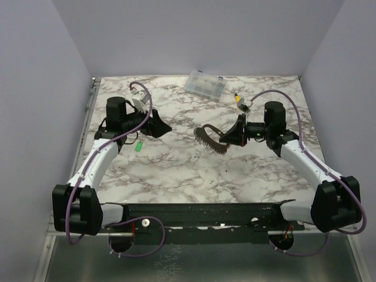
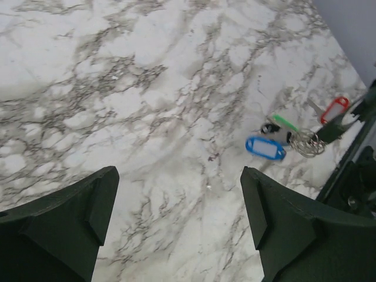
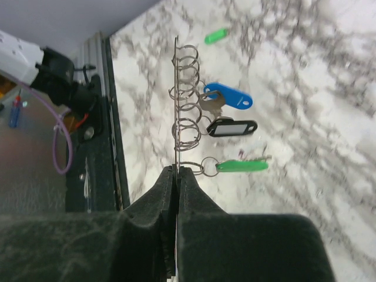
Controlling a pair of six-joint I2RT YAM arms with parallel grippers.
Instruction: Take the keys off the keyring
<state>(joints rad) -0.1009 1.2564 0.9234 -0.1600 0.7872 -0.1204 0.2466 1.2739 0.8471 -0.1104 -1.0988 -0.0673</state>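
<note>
My right gripper point(image 3: 177, 170) is shut on the edge of the grey metal keyring point(image 3: 176, 100), seen edge-on, and holds it above the table. Wire split rings point(image 3: 187, 126) hang from it, with a blue-tagged key point(image 3: 229, 96), a black tag point(image 3: 232, 127) and a green key point(image 3: 242, 166). In the top view the bunch point(image 1: 208, 140) hangs left of the right gripper point(image 1: 227, 138). A loose green key point(image 1: 139, 147) lies on the table, also in the right wrist view point(image 3: 215, 36). My left gripper point(image 2: 178, 182) is open and empty over bare marble. It sees the blue tag point(image 2: 265, 147) and a red tag point(image 2: 335, 108) at its right.
A clear plastic compartment box point(image 1: 204, 84) lies at the back of the marble table point(image 1: 176, 170). Grey walls close in the back and both sides. The left arm's base and cable point(image 3: 59, 88) show at the table's edge in the right wrist view.
</note>
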